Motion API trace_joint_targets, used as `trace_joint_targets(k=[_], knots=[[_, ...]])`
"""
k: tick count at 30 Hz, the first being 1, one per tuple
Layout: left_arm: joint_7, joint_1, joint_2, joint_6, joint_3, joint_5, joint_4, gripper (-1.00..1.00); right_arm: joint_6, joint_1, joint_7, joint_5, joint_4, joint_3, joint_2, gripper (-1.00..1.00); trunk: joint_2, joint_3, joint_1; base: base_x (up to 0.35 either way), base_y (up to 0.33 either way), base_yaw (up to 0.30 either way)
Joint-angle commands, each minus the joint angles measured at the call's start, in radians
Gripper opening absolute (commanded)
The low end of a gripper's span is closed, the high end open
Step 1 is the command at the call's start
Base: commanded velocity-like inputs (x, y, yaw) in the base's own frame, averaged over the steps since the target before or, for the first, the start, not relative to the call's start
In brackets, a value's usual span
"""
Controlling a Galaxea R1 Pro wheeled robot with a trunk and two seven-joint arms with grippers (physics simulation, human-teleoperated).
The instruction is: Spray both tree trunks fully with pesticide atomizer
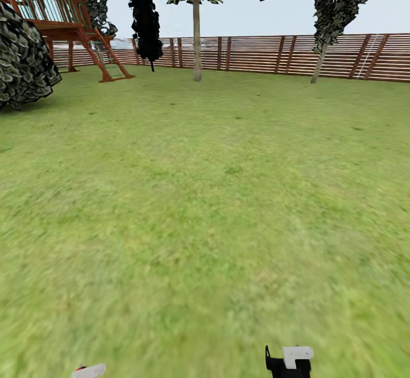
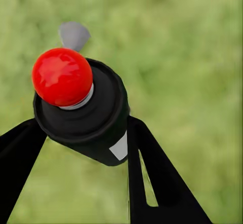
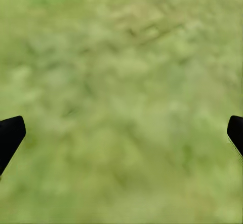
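Atomizer held in the left gripper above open lawn, trees far off by the fence.

The dark green-black pesticide atomizer (image 2: 88, 117), with its red round cap and small white label, is clamped between the black fingers of the left gripper (image 2: 83, 143). The right gripper's (image 3: 121, 133) fingertips are spread wide apart over blurred grass, with nothing between them. Beyond, the wide green lawn (image 1: 205, 195) is seen stretching to a brown horizontal-slat wooden fence (image 1: 256, 53). A straight grey-brown tree trunk (image 1: 196, 36) and a thinner, leaning tree trunk (image 1: 317, 67) are seen before it, a red-brown wooden playhouse (image 1: 62, 19) at far left.
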Motion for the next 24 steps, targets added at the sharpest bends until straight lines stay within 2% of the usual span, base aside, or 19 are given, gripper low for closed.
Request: trace_joint_targets(k=[1,24], knots=[[-0.001,-0.001,0.000,-0.003,0.000,0.004,0.001,-1.00,-0.002,-0.001,-0.005,0.011,0.001,-0.008,0.000,1.00,0.000,-0.001,0.000,0.340,0.000,0.000],[-0.002,-0.001,-0.004,-0.003,0.000,0.004,0.001,-1.00,0.002,0.023,-0.005,0.011,0.002,-0.008,-0.001,1.00,0.000,-0.001,0.000,0.340,0.000,0.000]])
